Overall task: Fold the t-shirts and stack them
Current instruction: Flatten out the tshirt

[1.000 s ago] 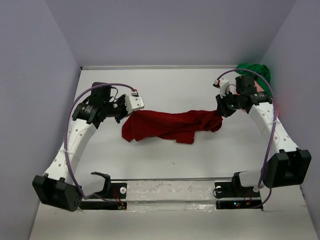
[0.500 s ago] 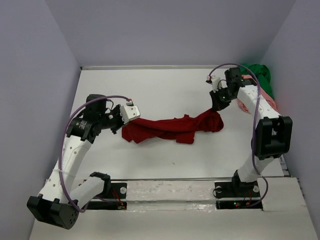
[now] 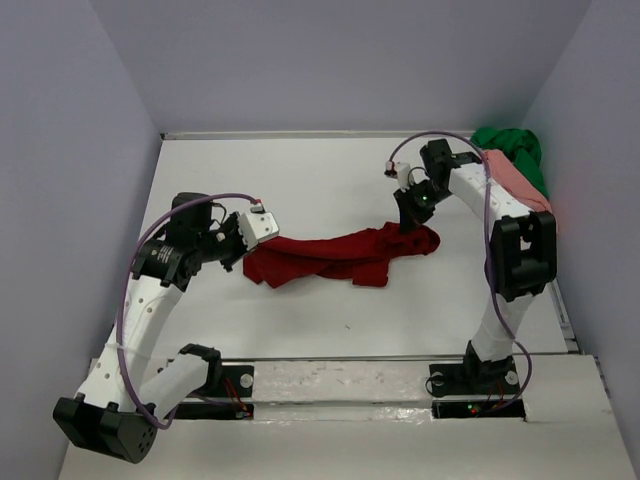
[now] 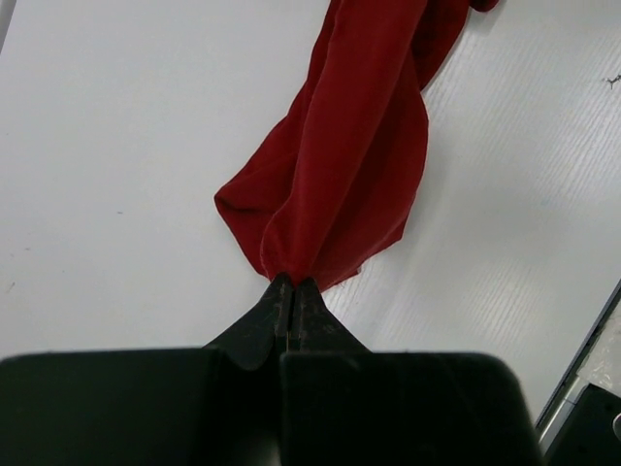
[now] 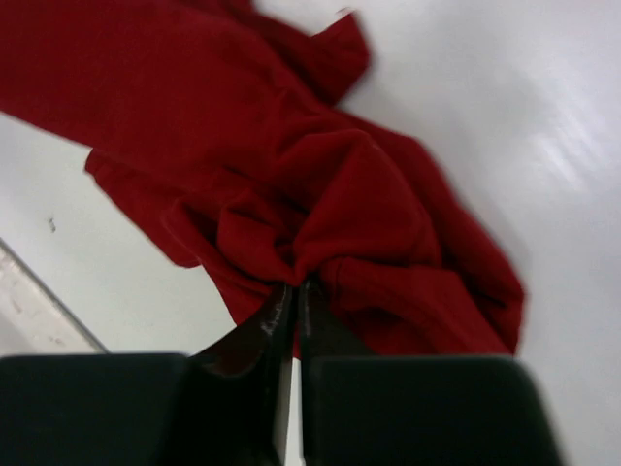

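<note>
A dark red t-shirt (image 3: 335, 255) lies stretched out as a crumpled band across the middle of the table. My left gripper (image 3: 246, 250) is shut on its left end, and the cloth (image 4: 340, 165) fans away from the pinched fingertips (image 4: 292, 286). At the other end my right gripper (image 3: 412, 222) is shut on a bunched fold of the same shirt (image 5: 320, 194), just above the table. A bright green t-shirt (image 3: 512, 148) and a salmon pink t-shirt (image 3: 515, 180) lie heaped in the far right corner, behind the right arm.
Lilac walls close in the white table (image 3: 320, 180) on the left, back and right. The arms' mounting rail (image 3: 340, 385) runs along the near edge. A purple cable loops over each arm.
My right gripper has swung left and a little forward with its end of the red shirt, so the shirt hangs slacker. The left arm pulled back slightly, still gripping.
</note>
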{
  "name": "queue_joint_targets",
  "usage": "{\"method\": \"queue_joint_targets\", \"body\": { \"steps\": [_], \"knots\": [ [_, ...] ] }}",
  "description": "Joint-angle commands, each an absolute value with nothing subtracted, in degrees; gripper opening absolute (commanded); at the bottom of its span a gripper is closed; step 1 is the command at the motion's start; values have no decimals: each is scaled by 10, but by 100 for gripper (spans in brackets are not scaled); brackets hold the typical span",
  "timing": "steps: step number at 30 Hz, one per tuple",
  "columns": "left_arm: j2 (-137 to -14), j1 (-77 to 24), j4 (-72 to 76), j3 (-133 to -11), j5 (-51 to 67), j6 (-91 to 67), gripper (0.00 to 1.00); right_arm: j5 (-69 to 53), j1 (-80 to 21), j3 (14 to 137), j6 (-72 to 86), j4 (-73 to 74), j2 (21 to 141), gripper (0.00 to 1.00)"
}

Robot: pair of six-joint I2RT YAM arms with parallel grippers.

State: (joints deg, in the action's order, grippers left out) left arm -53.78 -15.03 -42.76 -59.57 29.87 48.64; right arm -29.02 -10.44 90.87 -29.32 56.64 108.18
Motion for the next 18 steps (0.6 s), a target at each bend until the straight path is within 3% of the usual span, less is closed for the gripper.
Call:
{"method": "queue_joint_targets", "body": {
  "steps": [1, 3, 6, 11, 18],
  "knots": [
    [-530, -153, -418, -590, 297, 473, 0, -341, -127, 867, -328, 636, 1045, 15],
    [-533, -153, -413, -588, 300, 472, 0, -341, -134, 854, -340, 652, 1037, 46],
    [-543, -153, -408, -589, 308, 468, 0, -320, -134, 837, -350, 645, 1014, 65],
    [-547, -154, -403, -589, 318, 461, 0, -208, -134, 828, -302, 551, 976, 66],
    [-535, -154, -405, -579, 315, 459, 0, -147, -134, 848, -279, 552, 978, 63]
  ]
}}
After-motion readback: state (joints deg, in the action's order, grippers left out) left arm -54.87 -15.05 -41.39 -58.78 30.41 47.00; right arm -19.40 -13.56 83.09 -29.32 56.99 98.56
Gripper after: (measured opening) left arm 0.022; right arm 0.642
